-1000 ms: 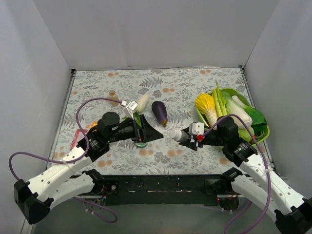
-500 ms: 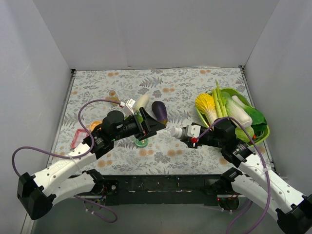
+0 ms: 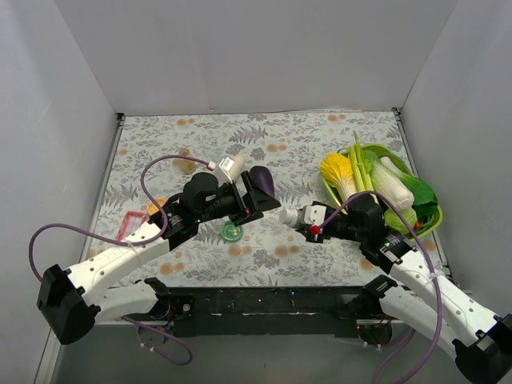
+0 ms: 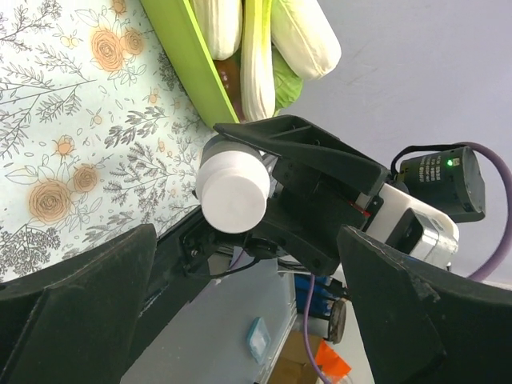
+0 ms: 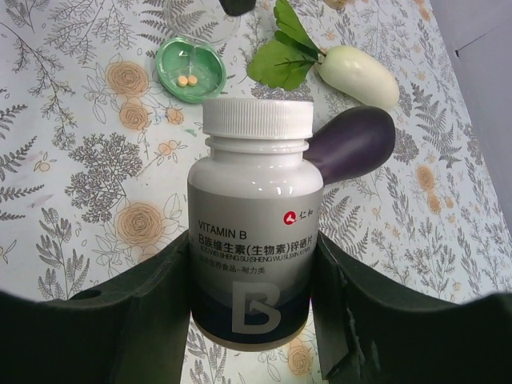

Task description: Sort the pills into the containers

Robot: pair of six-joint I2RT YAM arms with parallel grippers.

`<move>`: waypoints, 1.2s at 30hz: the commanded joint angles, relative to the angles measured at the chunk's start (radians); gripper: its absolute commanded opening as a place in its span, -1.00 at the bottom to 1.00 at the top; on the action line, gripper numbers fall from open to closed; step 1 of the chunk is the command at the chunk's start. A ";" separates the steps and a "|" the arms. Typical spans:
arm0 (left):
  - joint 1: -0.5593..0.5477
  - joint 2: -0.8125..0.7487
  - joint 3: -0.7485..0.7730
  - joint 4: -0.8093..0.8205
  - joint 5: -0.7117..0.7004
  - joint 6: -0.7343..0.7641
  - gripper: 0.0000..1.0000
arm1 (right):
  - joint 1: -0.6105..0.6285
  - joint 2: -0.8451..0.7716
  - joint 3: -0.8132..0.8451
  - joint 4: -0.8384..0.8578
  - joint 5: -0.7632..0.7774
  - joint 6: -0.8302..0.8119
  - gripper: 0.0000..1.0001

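Top external view: floral bench (image 3: pixel 320 136) inside grey walls (image 3: pixel 240 56).
At the right edge, a vegetable tray (image 3: pixel 433 214); an eggplant (image 3: pixel 263 178) lies behind the left gripper (image 3: pixel 266 194), spread wide, with the green dish (image 3: pixel 232 232) holding two pills (image 5: pixel 187 80) just nearside of it. Right of that dish, the right gripper (image 3: pixel 308 221) pinches a capped vitamin bottle (image 3: pixel 290 217).
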 commanded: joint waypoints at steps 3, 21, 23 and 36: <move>-0.045 0.094 0.130 -0.103 -0.059 0.112 0.97 | 0.008 0.008 -0.002 0.054 0.003 0.005 -0.97; -0.104 0.229 0.213 -0.145 -0.062 0.189 0.30 | 0.008 0.005 -0.008 0.068 0.000 0.048 -0.97; -0.104 0.230 0.211 -0.142 -0.051 0.192 0.17 | 0.008 0.003 -0.008 0.068 0.000 0.049 -0.97; -0.104 0.250 0.170 -0.071 0.088 0.223 -0.28 | 0.005 0.011 0.011 0.097 -0.030 0.172 -0.97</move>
